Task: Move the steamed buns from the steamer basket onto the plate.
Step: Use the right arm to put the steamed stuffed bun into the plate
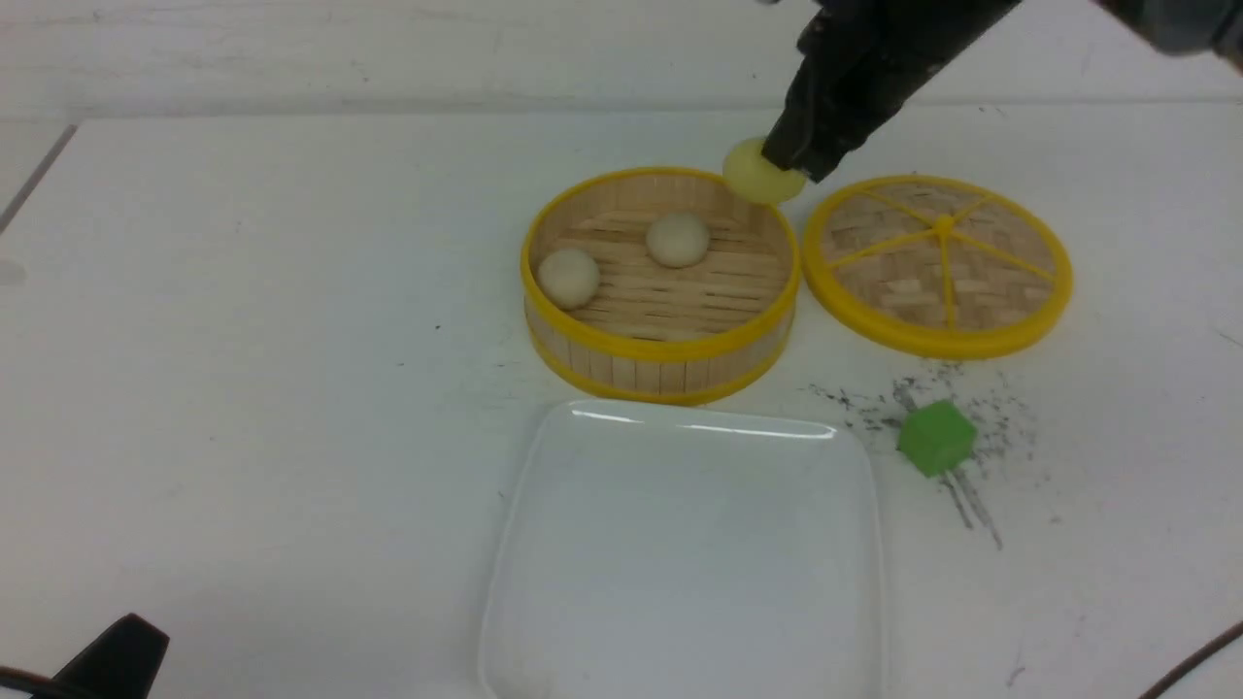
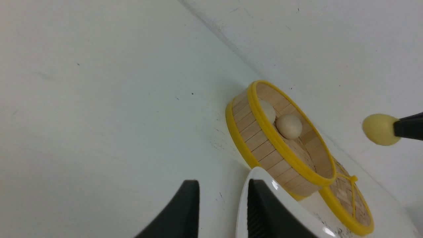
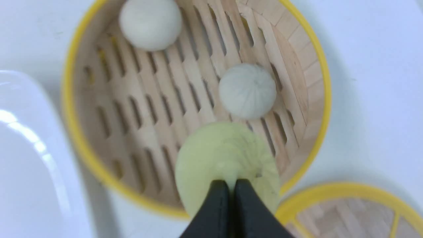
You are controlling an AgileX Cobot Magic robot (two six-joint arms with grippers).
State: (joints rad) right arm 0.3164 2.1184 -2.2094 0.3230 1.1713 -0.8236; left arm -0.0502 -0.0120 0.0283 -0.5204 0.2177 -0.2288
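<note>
**One bun aloft in the right gripper [image 1: 789, 160], two in the steamer basket [image 1: 660, 351]**

At the upper centre-right of the front view, the black right gripper has its fingers drawn almost together on the pale yellow bun [image 1: 757, 177]. Its wrist view shows the two black fingertips [image 3: 218, 201] all but meeting on the bun's crown. The bun hangs in the air over the far right stretch of the basket's yellow rim, clear of the slatted floor.

The steamer basket stands at the centre of the frame. One off-white bun [image 1: 569, 277] lies against its left wall, and a second off-white bun [image 1: 678, 239] lies nearer the middle, toward the far side.

The glossy white plate [image 1: 680, 544] fills the lower centre, just in front of the basket, with its near edge cut off by the bottom of the frame. A woven lid [image 1: 937, 262] with yellow spokes lies flat just to the basket's right. Below it sits a green cube [image 1: 936, 438] on a smudged patch of the white table [image 1: 243, 340].

The left gripper [image 2: 222, 182] shows only as a black tip in the bottom left corner of the front view. Its own wrist view shows its fingers [image 2: 185, 211] spread apart with nothing between them, beside the plate's edge.
</note>
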